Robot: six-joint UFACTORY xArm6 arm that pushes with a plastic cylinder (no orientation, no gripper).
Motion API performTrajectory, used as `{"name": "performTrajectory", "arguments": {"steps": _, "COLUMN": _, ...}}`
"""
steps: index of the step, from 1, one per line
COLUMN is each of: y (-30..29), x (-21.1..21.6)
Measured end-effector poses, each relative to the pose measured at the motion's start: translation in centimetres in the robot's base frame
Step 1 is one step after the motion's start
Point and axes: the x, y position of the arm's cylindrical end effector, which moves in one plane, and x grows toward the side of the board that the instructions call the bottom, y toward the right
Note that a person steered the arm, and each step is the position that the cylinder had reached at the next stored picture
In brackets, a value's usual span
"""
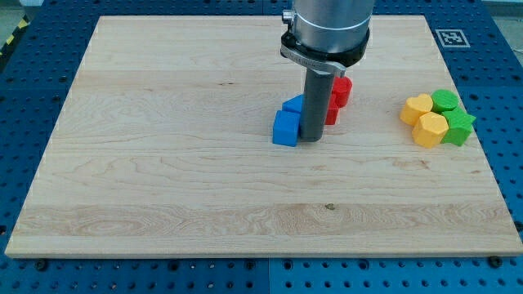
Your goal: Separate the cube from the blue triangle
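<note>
Where the wooden board (163, 188) lay bare along the view's bottom, nothing stood in the way, and the first thing up from there was the blue cube (286, 128), sitting near the board's middle with one flat face turned toward the view's bottom and no long axis to speak of. Right beside it, on its right flank, my tip (310, 140) was down on the wood, touching or all but touching the cube; the rod had nothing to open or close and held nothing. Just behind the cube, the blue triangle (293, 104) peeked out, pressed close against it and half hidden by the rod, so which way it pointed could not be told. Past the rod, red blocks (340, 91) showed in slivers, their shape unclear. Off to the view's right sat two yellow blocks (423, 119) and two green blocks (453, 116), huddled together. Above, the rod rose straight up into the grey arm (328, 24).
</note>
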Motion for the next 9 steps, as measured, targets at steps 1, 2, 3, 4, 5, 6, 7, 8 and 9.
{"name": "performTrajectory", "arguments": {"steps": 1, "y": -0.6, "x": 0.0}}
{"name": "performTrajectory", "arguments": {"steps": 2, "y": -0.6, "x": 0.0}}
{"name": "performTrajectory", "arguments": {"steps": 3, "y": -0.6, "x": 0.0}}
{"name": "performTrajectory", "arguments": {"steps": 4, "y": -1.7, "x": -0.1}}
{"name": "performTrajectory", "arguments": {"steps": 5, "y": -2.9, "x": -0.9}}
{"name": "performTrajectory", "arguments": {"steps": 6, "y": -3.0, "x": -2.4}}
{"name": "performTrajectory", "arguments": {"steps": 7, "y": -3.0, "x": -0.5}}
{"name": "performTrajectory", "arguments": {"steps": 8, "y": -3.0, "x": 0.4}}
{"name": "performTrajectory", "arguments": {"steps": 9, "y": -3.0, "x": 0.4}}
